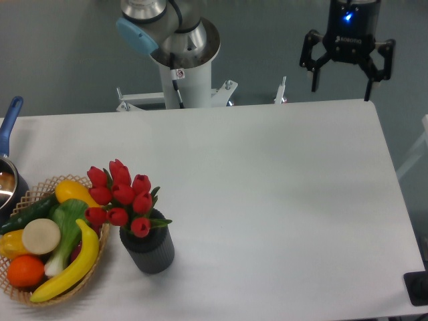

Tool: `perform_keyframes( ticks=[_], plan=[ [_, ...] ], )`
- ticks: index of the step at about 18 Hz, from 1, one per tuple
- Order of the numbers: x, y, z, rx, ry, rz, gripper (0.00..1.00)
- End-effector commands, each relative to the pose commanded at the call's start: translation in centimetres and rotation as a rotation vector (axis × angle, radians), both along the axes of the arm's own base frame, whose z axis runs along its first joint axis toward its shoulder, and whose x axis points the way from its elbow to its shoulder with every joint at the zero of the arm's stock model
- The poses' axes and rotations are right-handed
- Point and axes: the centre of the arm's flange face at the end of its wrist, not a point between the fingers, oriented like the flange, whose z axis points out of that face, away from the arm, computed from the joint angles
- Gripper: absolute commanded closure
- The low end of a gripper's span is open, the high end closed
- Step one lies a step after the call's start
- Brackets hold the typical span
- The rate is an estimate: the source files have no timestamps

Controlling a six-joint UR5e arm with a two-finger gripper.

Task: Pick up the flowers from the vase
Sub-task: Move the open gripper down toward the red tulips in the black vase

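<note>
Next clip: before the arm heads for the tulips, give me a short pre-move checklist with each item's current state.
1. Gripper open and empty: ok, fingers spread, nothing between them.
2. Flowers seated in the vase: ok, the bunch stands in its mouth.
3. Vase upright on the table: ok.
4. Path from the gripper to the flowers free: ok, bare tabletop lies between the far right corner and the near left.
5. Room beside the flowers: not ok, the basket of fruit sits right against the vase's left side, some buds overlapping its rim.
6. Stems reachable below the buds: cannot tell, buds and leaves hide them.
</note>
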Motion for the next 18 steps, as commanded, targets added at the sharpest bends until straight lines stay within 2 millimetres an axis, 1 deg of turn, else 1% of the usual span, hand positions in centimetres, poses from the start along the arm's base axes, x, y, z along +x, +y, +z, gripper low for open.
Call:
perform_keyframes(
  ticks=[2,5,6,10,14,18],
  plan=[
    [0.6,0.7,-1.2,0.030,-0.008,-0.020,0.00],
    [1.2,0.7,-2.8,0.045,-0.035,-0.006,0.00],
    [1.3,0.9,-3.7,0.048,-0.054,-0.008,0.00],
    [1.5,1.3,-5.1,0.091,-0.100,-0.022,0.00],
    [2.9,2.3,-7.3,0.227,-0.206,-0.039,0.00],
    [4.6,2.8,-8.9,0.282,-0.258,-0.064,0.00]
  ],
)
